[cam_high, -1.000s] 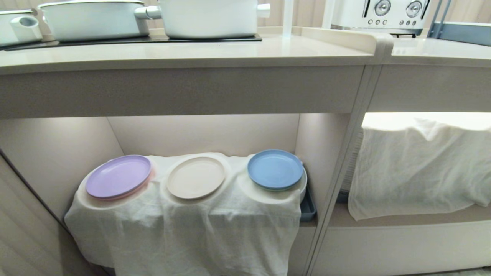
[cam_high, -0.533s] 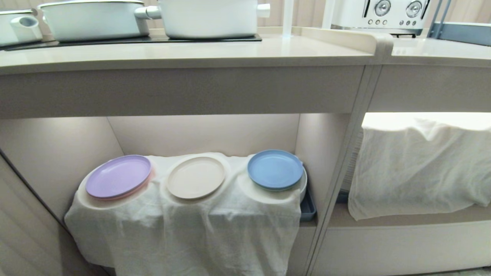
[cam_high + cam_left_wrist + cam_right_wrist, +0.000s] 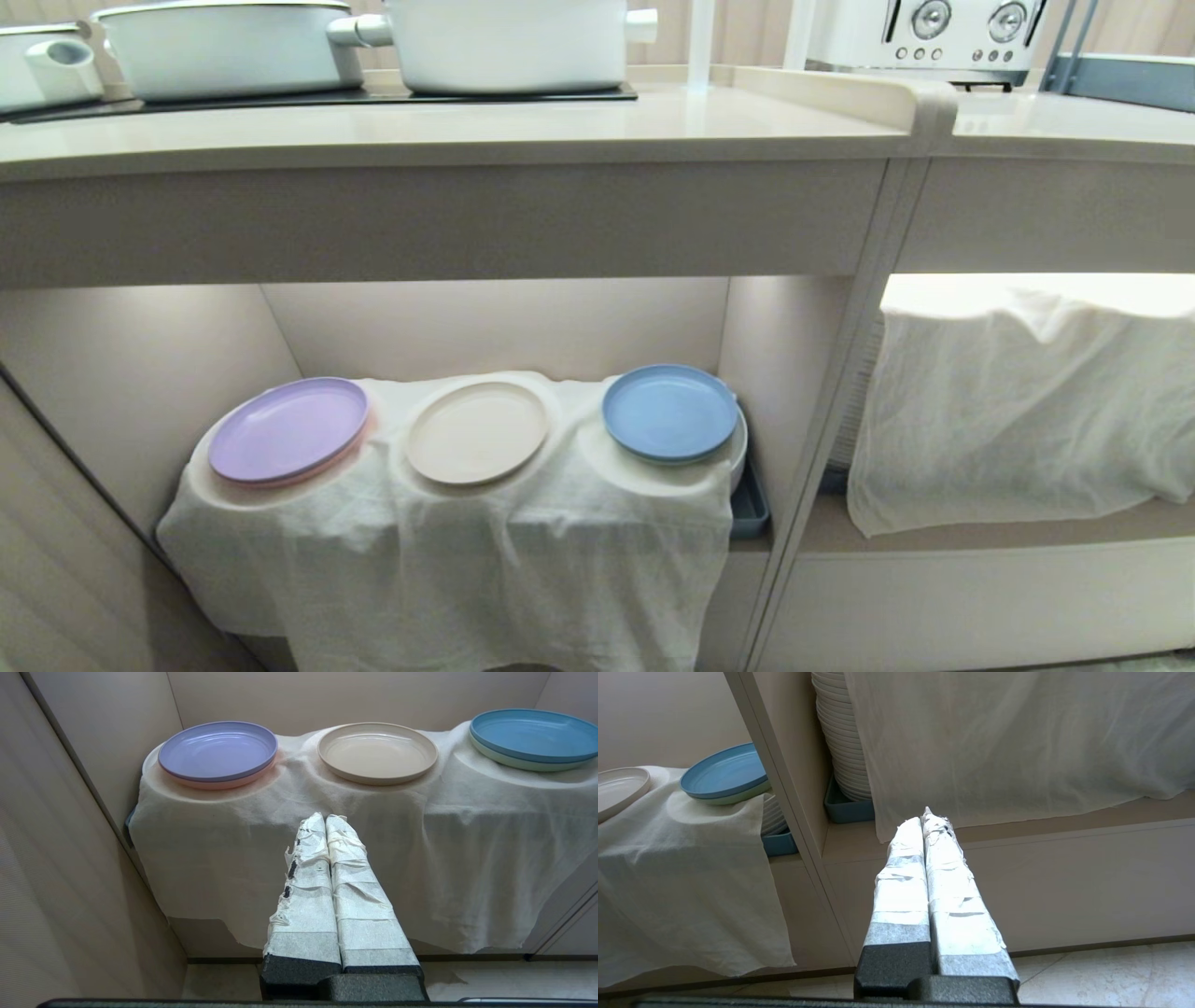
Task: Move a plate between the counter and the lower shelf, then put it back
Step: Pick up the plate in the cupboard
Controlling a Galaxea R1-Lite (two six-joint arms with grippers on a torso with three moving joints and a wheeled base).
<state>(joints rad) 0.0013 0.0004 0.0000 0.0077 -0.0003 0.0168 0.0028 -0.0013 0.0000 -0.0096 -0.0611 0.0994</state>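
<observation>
Beige counter (image 3: 448, 131), lower shelf (image 3: 140, 373), plate (image 3: 477, 432)

Lighting is uneven across the head view. A strip of light under the surface (image 3: 448, 131) brightens the top of the lower shelf (image 3: 495, 327); its left wall falls into shade. The cloth (image 3: 1027, 401) in the right cubby is overexposed along its upper edge. The surface shows a faint sheen near the pots (image 3: 373, 42). Straight edges bow slightly toward the frame borders. In the right wrist view, light falls on the taped fingers (image 3: 903, 877), which glare white. All views are sharp, without motion blur.
</observation>
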